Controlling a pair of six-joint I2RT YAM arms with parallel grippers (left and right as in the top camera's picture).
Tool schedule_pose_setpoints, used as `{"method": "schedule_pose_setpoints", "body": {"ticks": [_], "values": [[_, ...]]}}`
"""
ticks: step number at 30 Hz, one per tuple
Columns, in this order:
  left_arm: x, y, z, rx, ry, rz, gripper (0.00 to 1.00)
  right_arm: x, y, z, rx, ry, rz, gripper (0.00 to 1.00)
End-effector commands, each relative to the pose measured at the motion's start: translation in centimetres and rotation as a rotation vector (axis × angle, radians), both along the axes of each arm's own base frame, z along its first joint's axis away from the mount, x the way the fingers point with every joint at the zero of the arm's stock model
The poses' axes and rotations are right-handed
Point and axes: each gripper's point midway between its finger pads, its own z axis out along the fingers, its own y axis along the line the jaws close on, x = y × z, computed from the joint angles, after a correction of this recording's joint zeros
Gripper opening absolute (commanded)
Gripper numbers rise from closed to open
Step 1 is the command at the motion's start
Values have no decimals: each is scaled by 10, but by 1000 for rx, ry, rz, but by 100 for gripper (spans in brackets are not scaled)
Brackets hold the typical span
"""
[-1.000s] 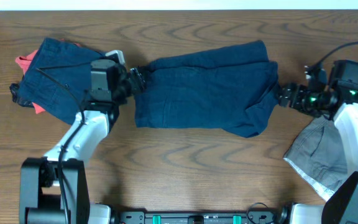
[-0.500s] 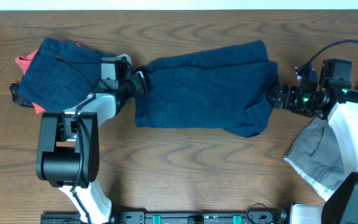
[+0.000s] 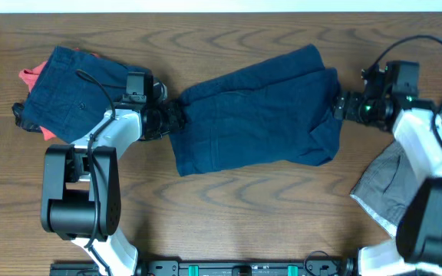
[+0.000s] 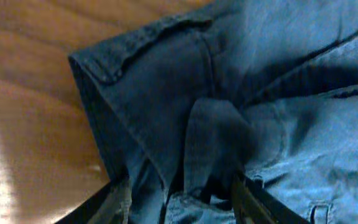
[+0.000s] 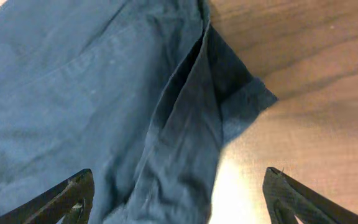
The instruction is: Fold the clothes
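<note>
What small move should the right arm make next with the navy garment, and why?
Probably close the right end effector on the navy garment: its fingers stand open astride the cloth edge, while the left end effector seems to pinch the other end.

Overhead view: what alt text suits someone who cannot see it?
Dark navy shorts lie stretched across a wooden table, with the left end effector at their left edge and the right end effector at their right. A folded navy garment on a coral-red one sits far left; a grey garment lies far right.
</note>
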Motion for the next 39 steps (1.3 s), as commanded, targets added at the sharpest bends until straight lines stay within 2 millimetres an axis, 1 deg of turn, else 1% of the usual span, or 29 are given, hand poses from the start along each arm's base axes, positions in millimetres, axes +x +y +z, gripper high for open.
{"method": "schedule_pose_setpoints", "body": {"ticks": [1, 4, 6, 8, 10, 13, 17, 19, 23, 24, 26, 29, 32, 36, 38, 39], "values": [[-31, 4, -36, 33, 130, -4, 57, 37, 4, 12, 16, -53, 9, 88], [-26, 4, -35, 32, 110, -3, 58, 68, 4, 15, 18, -73, 20, 90], [-25, 4, -35, 32, 105, -3, 58, 86, 8, 12, 39, -78, 35, 90], [-25, 4, -35, 35, 105, -2, 58, 99, 18, 4, 80, -70, 64, 89], [-25, 4, -35, 35, 105, -2, 58, 109, 28, -9, 109, -48, 85, 89], [-25, 4, -35, 35, 104, -2, 58, 115, 34, -32, 111, -11, 88, 87], [-25, 5, -35, 42, 104, 0, 58, 118, 27, -55, 99, 27, 22, 83], [-25, 5, -35, 42, 104, 0, 58, 120, 27, -60, 97, 26, 19, 81], [-25, 5, -35, 42, 104, 0, 58, 126, 26, -60, 91, 2, 19, 77], [-25, 5, -35, 42, 104, 1, 58, 128, 26, -58, 90, -8, 19, 74], [-25, 5, -35, 42, 104, 0, 58, 130, 25, -57, 93, -19, 13, 63], [-25, 5, -35, 42, 104, 1, 58, 131, 27, -57, 93, -20, 16, 29], [-25, 5, -35, 42, 104, 0, 58, 129, 27, -58, 93, -14, 18, 2], [-25, 5, -35, 42, 105, 1, 58, 127, 28, -58, 94, -3, 17, 1], [-25, 5, -35, 41, 105, 0, 58, 126, 28, -54, 98, -4, 19, 1], [-25, 5, -35, 41, 105, 0, 58, 126, 29, -48, 103, -11, 22, 1]]}}
